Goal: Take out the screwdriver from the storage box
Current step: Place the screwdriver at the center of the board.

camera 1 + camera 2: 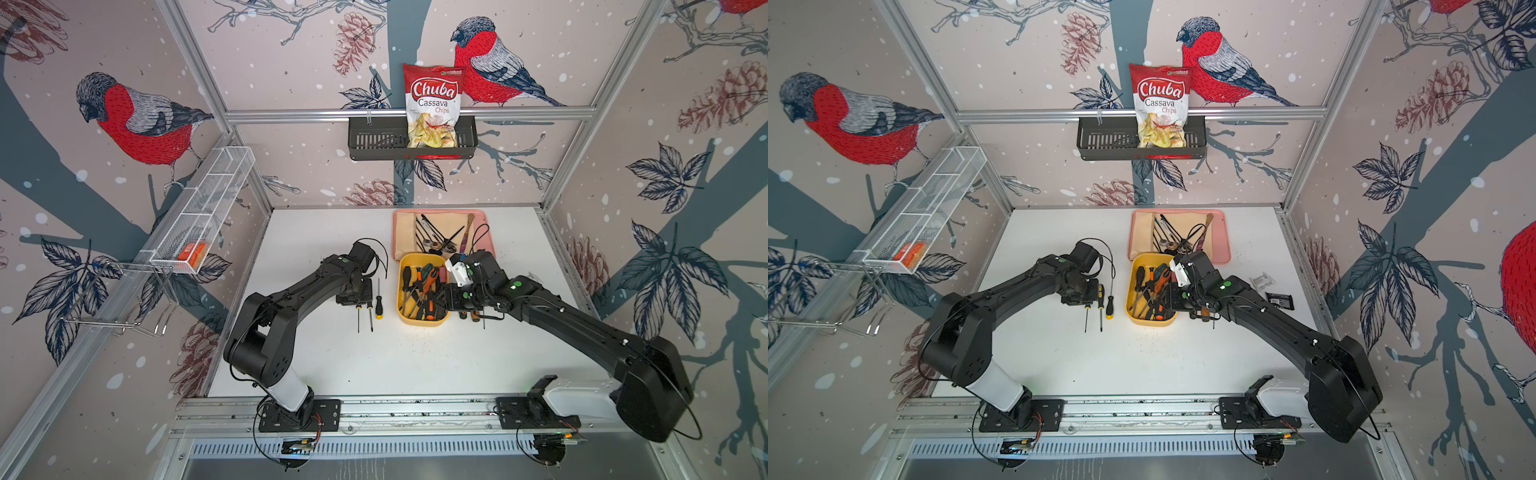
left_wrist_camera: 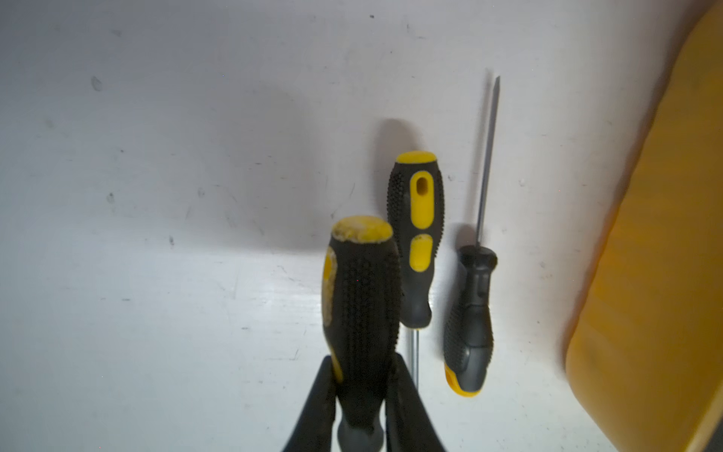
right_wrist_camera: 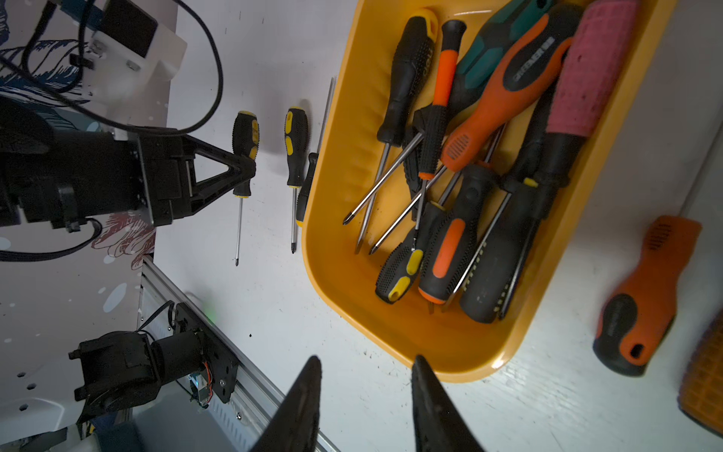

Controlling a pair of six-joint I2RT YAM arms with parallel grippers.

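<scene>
The left hand is clamped on the lower handle of one black-and-yellow screwdriver, a finger on each side. It holds the tool outside the storage box, to the box's left and low over the desk; whether the tip touches cannot be told. Two more black-and-yellow screwdrivers lie flat between it and the box. One is just beside it and points the same way. The other is reversed, just beside the box's left wall. That makes three out on this side.

The right hand has its jaws apart with nothing between them, by the front rim of the box. Inside the box at least eight screwdrivers lie piled and crossed: black-and-yellow, orange-and-black, one teal, one pink-handled. The heap hides the exact count. On the desk to the box's right lie two orange-handled ones, one fully seen, one cut by the picture's edge.

A pink tray sits just behind the box's far end, so that edge is crowded. The loose tools hem both long walls. Open white desk runs from the box's front wall to the front rail.
</scene>
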